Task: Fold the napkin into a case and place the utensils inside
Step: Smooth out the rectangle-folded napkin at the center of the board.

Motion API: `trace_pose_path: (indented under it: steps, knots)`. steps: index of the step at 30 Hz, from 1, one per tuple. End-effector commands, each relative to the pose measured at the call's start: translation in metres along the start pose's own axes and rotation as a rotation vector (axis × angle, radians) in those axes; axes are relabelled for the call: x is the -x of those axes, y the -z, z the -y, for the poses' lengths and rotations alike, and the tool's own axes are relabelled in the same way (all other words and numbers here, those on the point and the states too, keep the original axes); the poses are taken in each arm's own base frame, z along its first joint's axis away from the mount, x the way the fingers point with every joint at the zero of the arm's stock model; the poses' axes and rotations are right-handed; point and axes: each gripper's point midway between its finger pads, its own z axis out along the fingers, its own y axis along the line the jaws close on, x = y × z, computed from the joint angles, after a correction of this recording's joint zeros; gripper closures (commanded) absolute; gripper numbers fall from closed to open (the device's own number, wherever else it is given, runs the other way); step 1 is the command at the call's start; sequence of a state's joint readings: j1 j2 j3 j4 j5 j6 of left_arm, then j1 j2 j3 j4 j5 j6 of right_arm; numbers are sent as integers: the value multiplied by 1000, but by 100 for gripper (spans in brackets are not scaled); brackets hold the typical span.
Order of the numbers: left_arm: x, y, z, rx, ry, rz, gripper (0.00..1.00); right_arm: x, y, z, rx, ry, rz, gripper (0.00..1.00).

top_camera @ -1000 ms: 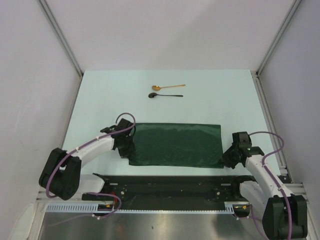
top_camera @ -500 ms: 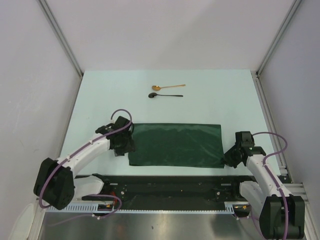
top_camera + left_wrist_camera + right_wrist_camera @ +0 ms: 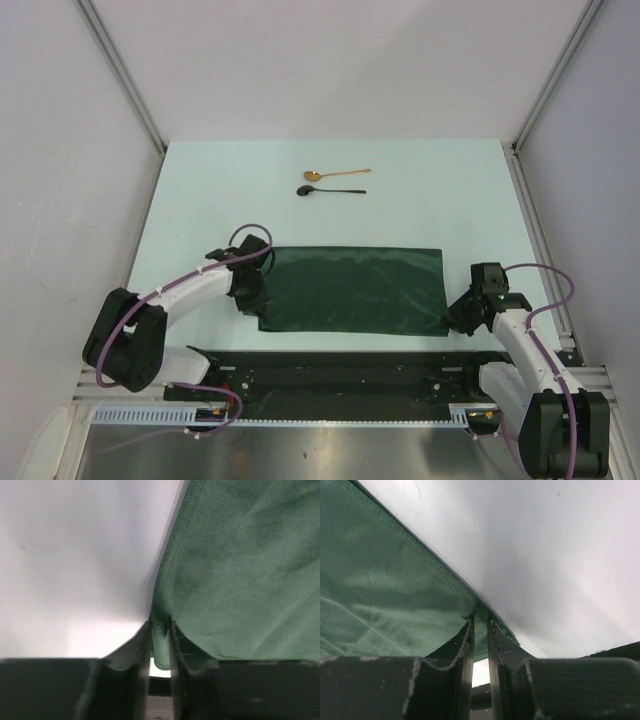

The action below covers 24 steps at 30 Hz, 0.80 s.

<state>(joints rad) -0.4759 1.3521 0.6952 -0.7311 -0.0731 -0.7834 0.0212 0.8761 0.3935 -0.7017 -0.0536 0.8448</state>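
The napkin [image 3: 350, 290] is spread flat as a wide rectangle on the table [image 3: 200, 200]. Its left edge is gripped by the left gripper [image 3: 160, 632], with a fold of cloth clamped between the jaws. Its near right corner is likewise pinched by the right gripper [image 3: 480, 624]. The gold spoon [image 3: 335, 174] and black spoon [image 3: 330, 190] are laid side by side beyond the napkin's far edge, well apart from it.

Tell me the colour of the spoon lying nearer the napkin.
Black. The black spoon lies beside the gold spoon; top external view shows it best.
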Motion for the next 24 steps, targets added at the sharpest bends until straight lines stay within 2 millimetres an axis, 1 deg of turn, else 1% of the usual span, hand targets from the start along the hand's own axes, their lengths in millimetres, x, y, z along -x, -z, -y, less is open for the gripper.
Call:
trace_pose_path:
  steps: [1,3,4,5,8,9,10,11,12,13,15,16,17,18,19,20,21,22,23,24]
  knots:
    - [14,11,17,-62,-9,44,84,8,5,-9,28,11,29,79]
    - [18,17,18,-57,-17,60,88,9,6,-9,26,13,33,79]
    - [23,23,26,-73,-32,78,89,10,6,-9,25,14,34,79]
    - [23,25,26,-65,-38,77,88,10,6,-10,26,13,36,79]
    - [18,26,21,-25,-47,53,85,11,6,-10,24,19,36,79]
    - [18,26,19,-15,-47,59,81,12,7,-10,20,22,38,79]
    - [19,29,16,-2,-52,67,77,12,7,-9,17,24,39,79]
    - [21,34,14,-1,-51,87,68,12,7,-9,18,25,41,79]
    - [26,37,8,27,-51,117,48,13,8,-9,22,26,46,79]
    - [26,43,-1,70,-37,122,39,12,9,-9,21,29,45,79]
    - [35,55,-15,118,-18,194,23,13,11,-11,25,37,44,79]
    - [37,61,-18,125,-16,213,23,15,13,-12,28,48,48,78]
    - [41,70,-15,93,-11,247,23,16,14,-13,31,54,51,78]
    - [38,73,-4,24,-26,234,29,17,15,-15,39,61,58,78]
    - [42,73,11,-53,-56,253,32,23,18,-20,51,71,75,78]
    - [40,71,19,-101,-58,239,37,26,19,-21,48,78,87,77]
    - [29,69,33,-175,-75,182,41,32,21,-26,66,93,106,76]
    - [27,63,43,-225,-85,170,44,38,24,-32,76,107,118,72]
    - [21,60,52,-272,-98,134,47,42,26,-37,89,122,124,70]
    - [15,51,57,-295,-122,96,48,45,26,-46,126,134,129,69]
